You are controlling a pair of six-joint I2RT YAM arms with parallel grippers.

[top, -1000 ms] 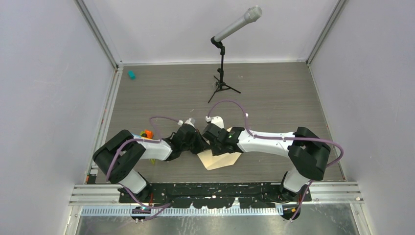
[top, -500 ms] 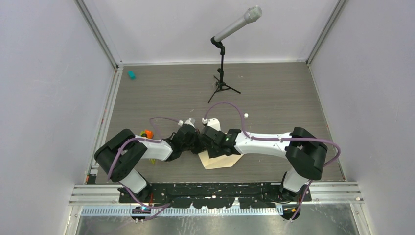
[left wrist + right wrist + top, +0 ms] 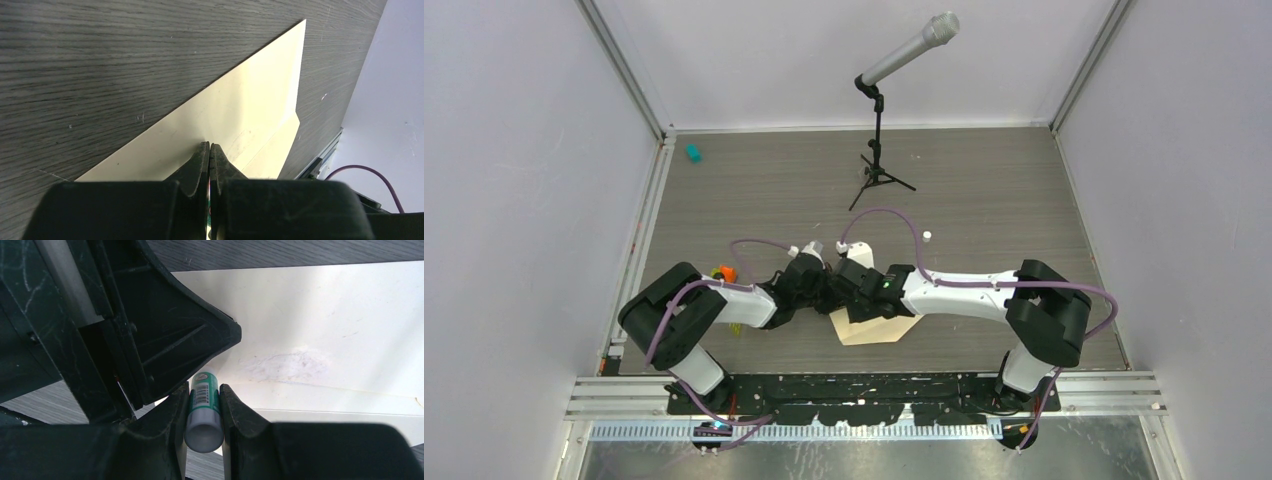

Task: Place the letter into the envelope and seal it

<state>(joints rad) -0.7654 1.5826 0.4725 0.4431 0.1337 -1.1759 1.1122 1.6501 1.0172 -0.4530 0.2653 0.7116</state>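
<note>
As the right arm (image 3: 964,290) edges slightly further left than a second ago, the right gripper (image 3: 204,390), clamped on a green-and-white glue stick (image 3: 203,412), crowds against the left gripper (image 3: 210,150). That gripper's jaws are pressed together, tips down on the envelope (image 3: 879,328) lying flat between the arms. The letter does not show separately, so it is probably already inside, and a dull smear on the flap (image 3: 285,362) suggests gluing is under way.
</note>
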